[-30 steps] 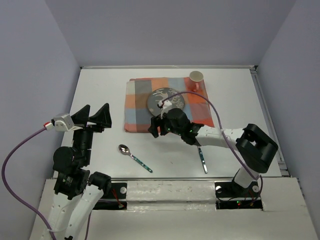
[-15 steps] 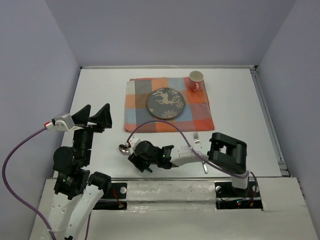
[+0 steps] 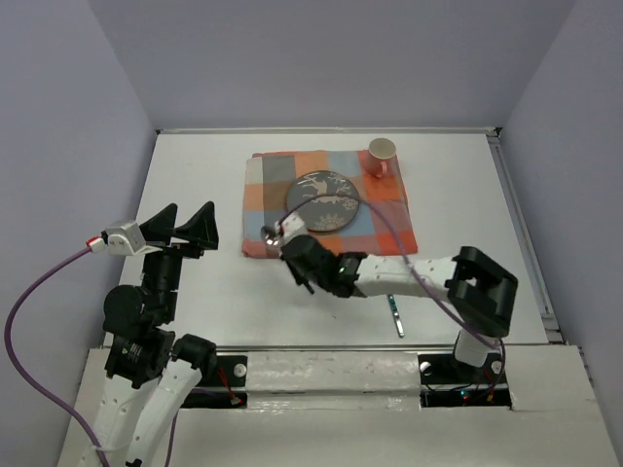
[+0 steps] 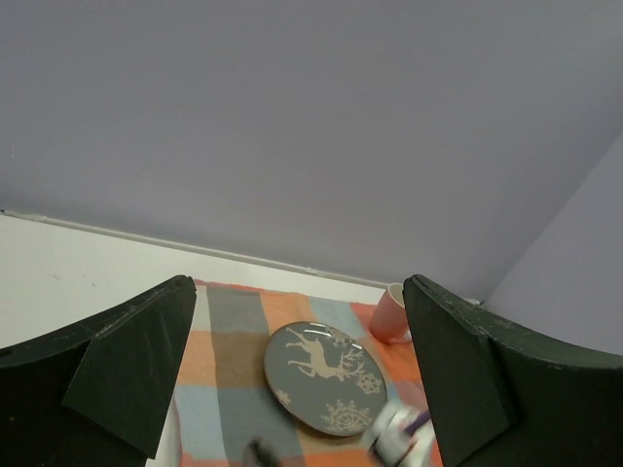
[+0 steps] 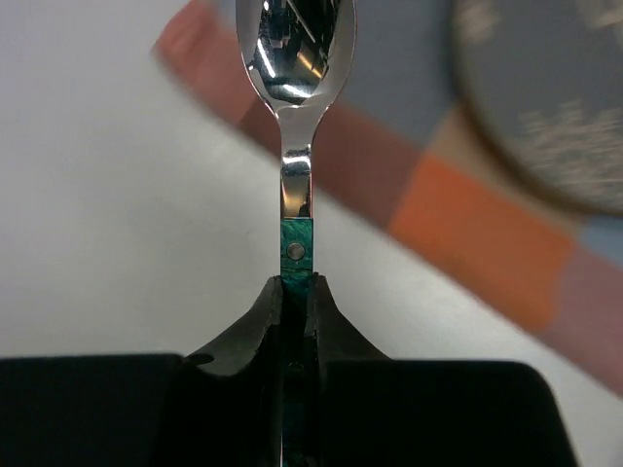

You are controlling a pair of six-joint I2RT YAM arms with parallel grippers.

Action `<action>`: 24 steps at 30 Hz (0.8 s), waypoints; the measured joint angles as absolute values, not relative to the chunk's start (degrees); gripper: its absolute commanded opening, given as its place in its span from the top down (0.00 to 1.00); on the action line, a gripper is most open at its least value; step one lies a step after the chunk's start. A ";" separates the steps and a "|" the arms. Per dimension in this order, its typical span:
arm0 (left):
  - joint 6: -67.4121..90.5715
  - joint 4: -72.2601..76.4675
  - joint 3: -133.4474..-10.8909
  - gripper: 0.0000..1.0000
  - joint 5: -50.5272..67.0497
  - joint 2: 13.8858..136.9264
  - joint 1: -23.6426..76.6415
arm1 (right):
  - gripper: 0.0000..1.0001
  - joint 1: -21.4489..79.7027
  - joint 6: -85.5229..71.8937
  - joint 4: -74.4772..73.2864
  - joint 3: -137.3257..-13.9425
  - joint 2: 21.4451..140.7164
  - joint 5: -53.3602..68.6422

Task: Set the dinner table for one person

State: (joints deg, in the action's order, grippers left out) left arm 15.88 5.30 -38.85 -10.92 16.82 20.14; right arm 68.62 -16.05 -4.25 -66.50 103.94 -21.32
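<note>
White matte worktop (image 3: 195,185) spans the enclosure between lilac walls (image 3: 341,58), checked cloth (image 3: 258,195) toward its far edge. Right fingers (image 5: 248,331) clenched on a spoon (image 5: 295,117) handle — over the cloth's near-left corner. Left fingers (image 4: 127,379) spread wide

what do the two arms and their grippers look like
The left arm and right arm have white shells with black joints. The left gripper has broad black triangular fingers; the right gripper is black too. A purple cable loops from each wrist.
</note>
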 measured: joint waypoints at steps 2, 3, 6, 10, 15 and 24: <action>15.88 5.32 -38.85 0.01 -10.79 16.80 20.14 | 1.00 62.96 -15.84 -3.42 -65.43 98.94 -22.90; 15.90 5.30 -38.85 0.01 -10.74 16.80 20.14 | 1.00 59.46 -15.68 -2.55 -65.17 96.42 -23.92; 15.90 5.30 -38.85 0.01 -10.52 16.73 20.18 | 1.00 48.99 -14.52 1.30 -64.77 92.40 -25.82; 15.90 5.32 -38.85 0.01 -10.52 16.69 20.38 | 1.00 39.13 -12.75 3.81 -64.29 93.06 -26.57; 15.90 5.30 -38.85 0.01 -10.52 16.69 20.91 | 1.00 34.24 -10.13 3.49 -64.27 99.53 -24.82; 15.90 5.30 -38.85 0.01 -10.50 16.69 20.91 | 1.00 27.90 -9.85 3.05 -65.21 105.23 -20.58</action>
